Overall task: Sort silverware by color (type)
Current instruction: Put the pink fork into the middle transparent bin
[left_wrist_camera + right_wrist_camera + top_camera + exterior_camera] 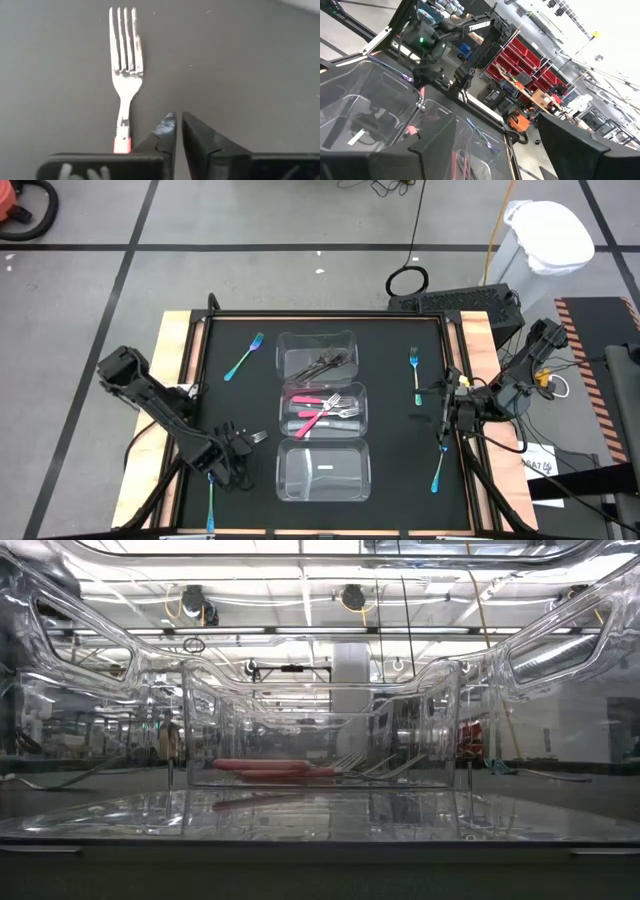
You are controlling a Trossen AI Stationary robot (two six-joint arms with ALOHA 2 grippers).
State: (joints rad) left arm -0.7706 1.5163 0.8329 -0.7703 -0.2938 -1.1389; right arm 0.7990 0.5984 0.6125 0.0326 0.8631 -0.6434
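Risk sits mainly with the left pincer (243,442), low over the black table (390,490) near its left front corner: its fingers look almost closed on nothing, while a pink-handled fork (125,75) lies flat just beside them, tines pointing away. If the pincer closes where it is, it would likely miss the thin handle or nudge the fork sideways, because the handle lies off to one side of the finger gap. Grabbing a flat, slim handle off a hard surface could also let it slip or pivot. Three clear containers (322,472) stand in a row mid-table: dark forks (328,361) in the far one, pink forks (322,413) in the middle, the near one holding no forks yet. Blue forks remain loose: two on the left (243,356), two by the right edge (415,372). The right pincer (447,418) waits at that edge with fingers spread and empty, close enough to those forks to knock them.
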